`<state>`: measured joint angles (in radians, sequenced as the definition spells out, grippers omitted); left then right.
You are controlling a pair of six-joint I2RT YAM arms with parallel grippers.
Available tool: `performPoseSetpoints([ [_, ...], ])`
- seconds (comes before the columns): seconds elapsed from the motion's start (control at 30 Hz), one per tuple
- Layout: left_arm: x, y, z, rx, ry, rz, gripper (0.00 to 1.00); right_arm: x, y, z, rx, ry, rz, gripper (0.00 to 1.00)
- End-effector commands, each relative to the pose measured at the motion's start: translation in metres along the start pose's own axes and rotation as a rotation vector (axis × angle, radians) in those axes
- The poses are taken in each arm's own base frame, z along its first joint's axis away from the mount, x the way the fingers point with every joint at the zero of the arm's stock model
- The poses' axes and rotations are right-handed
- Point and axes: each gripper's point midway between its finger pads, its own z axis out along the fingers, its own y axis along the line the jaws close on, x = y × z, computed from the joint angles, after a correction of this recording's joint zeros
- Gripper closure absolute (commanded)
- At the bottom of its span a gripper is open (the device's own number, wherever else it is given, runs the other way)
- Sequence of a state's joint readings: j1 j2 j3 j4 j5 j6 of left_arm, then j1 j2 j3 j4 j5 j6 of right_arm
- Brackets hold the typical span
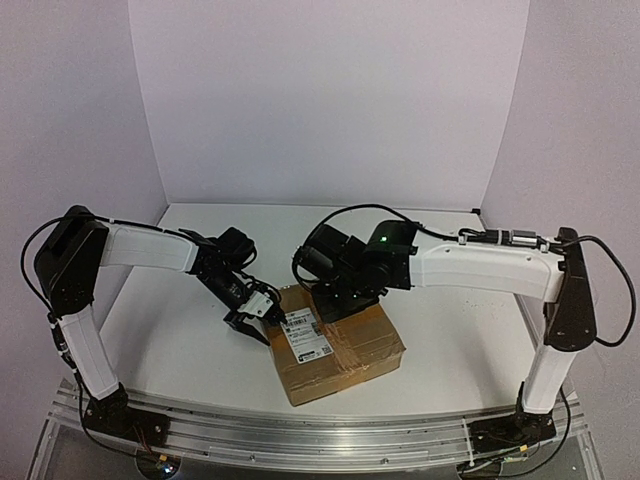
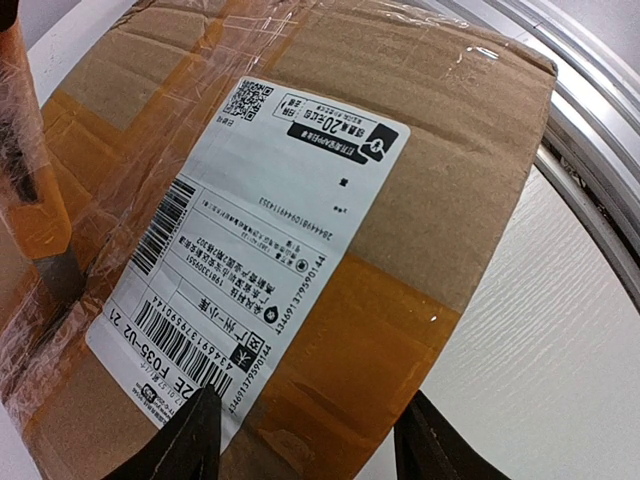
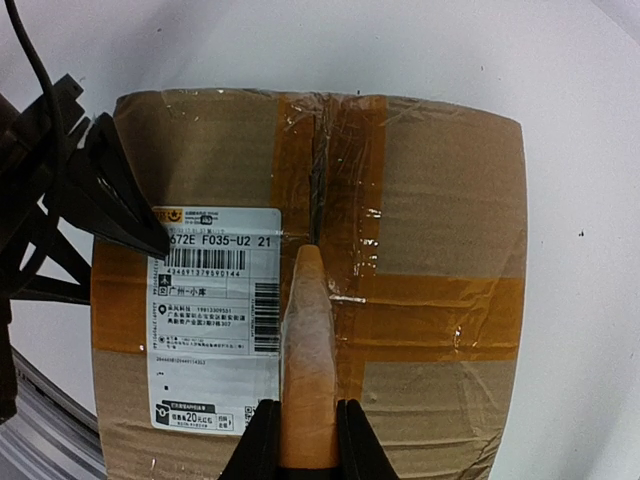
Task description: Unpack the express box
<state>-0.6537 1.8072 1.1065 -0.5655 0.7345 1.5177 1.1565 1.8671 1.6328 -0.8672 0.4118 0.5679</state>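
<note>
Metal rail (image 1: 300, 435) along the near table edge, arm bases bolted on it. Just past it the express box (image 1: 350, 350) lies flat on the white table (image 1: 170, 340), between the two arms and a little right of centre, turned at an angle to the rail. Top face up, crossed by tan tape strips. White shipping label (image 1: 303, 335) on the left part of the top face. Left gripper (image 2: 310, 405) at the box's left edge, jaws apart at a middling width; the label's barcode end and the cardboard corner show between its black fingers (image 2: 190, 445). From the right wrist view one of those fingers sits with its tip at the label's corner on the top face; whether it presses down, cannot tell. Right gripper (image 3: 307, 410) over the middle of the box, jaws narrow and clamped on a slim orange tool (image 3: 305, 330) wrapped in clear film. The tool tapers to a point just beside the label's edge, and the point meets the taped centre seam (image 3: 318, 150), which runs on toward the box's far edge. Beyond the box, bare table up to the back wall.
</note>
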Motion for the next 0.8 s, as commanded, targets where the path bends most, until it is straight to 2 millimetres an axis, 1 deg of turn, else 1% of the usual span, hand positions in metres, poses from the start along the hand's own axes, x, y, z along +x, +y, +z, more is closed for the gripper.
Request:
performPoseSetpoints([
  [0.0,0.078,-0.042,0.008,0.109,0.290,-0.288,0.43,0.083,-0.002,-0.010,-0.024,0.305,-0.059,1.00],
  [0.13,0.078,-0.043,0.008,0.114,0.290,-0.288,0.43,0.095,-0.008,-0.014,-0.012,0.329,-0.061,1.00],
  [0.27,0.079,-0.040,0.007,0.112,0.289,-0.283,0.43,0.107,-0.014,-0.018,0.024,0.370,-0.107,1.00],
  [0.47,0.080,-0.038,0.006,0.107,0.291,-0.281,0.43,0.121,-0.013,-0.023,0.022,0.426,-0.160,1.00],
  [0.67,0.085,-0.038,0.004,0.105,0.304,-0.294,0.44,0.134,-0.012,-0.037,0.011,0.491,-0.204,1.00],
  [0.77,0.090,-0.038,0.002,0.103,0.312,-0.302,0.44,0.140,-0.008,-0.043,-0.021,0.516,-0.219,1.00],
])
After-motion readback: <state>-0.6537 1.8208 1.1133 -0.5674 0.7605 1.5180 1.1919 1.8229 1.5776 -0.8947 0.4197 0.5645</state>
